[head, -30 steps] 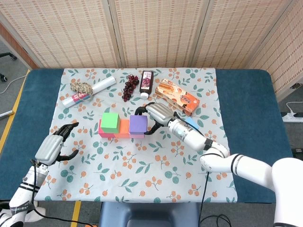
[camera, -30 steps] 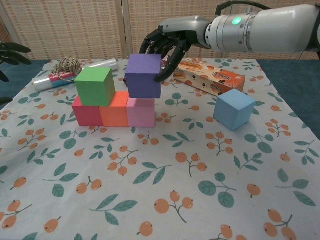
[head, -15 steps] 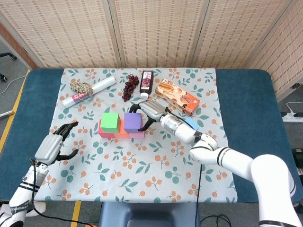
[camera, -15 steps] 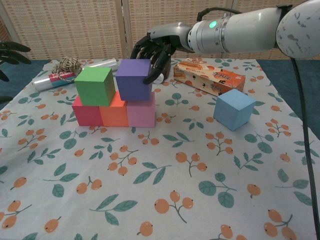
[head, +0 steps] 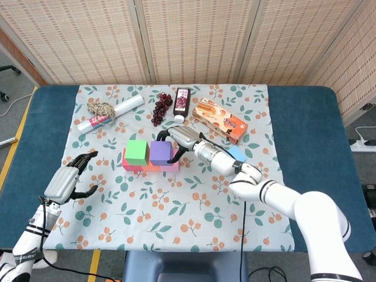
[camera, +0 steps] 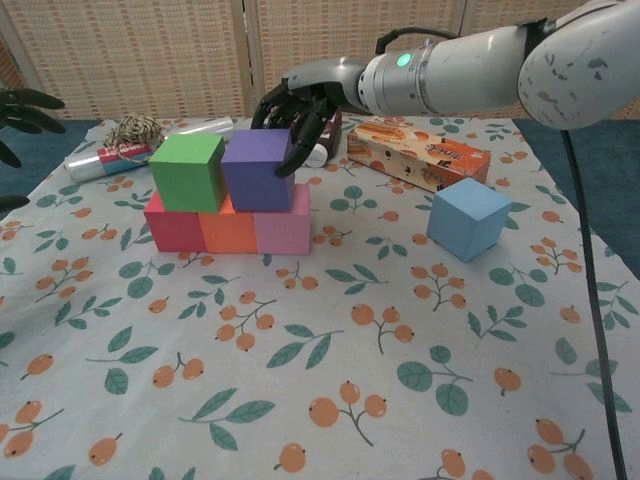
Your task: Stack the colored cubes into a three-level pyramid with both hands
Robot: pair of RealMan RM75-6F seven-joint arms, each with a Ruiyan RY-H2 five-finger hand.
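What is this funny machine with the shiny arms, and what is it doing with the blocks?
It is a robot with two arms, and each arm ends in a robot hand with fingers like yours. One picture looks down from its head; the other looks out from its chest.

On the flowery tablecloth it is building a pyramid. The bottom row has a red cube, an orange cube and a pink cube. A green cube sits on top.

The right robot hand holds a purple cube beside the green one. The left robot hand waits open, holding nothing. A blue cube lies off to the side.
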